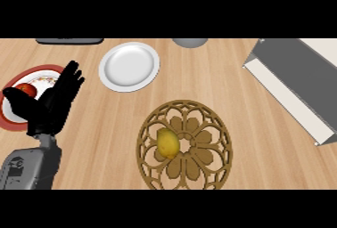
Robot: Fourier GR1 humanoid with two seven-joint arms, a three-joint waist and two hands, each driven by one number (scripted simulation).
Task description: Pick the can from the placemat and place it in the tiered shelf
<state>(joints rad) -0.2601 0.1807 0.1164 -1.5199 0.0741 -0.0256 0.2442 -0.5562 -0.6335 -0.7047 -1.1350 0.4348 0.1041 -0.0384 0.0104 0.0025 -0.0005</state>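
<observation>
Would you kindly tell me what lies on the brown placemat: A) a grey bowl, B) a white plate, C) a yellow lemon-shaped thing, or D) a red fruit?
C: a yellow lemon-shaped thing lies on the left half of the placemat, and nothing else rests on it.

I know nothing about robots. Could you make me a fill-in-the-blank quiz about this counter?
1. The yellow lemon-like thing lies on the brown ____.
2. The one hand in view, open, is the robot's ____ hand.
3. The grey shelf stands on the ____ side of the counter.
4. The plate without a red rim is ____.
Missing words: placemat; left; right; white.
</observation>
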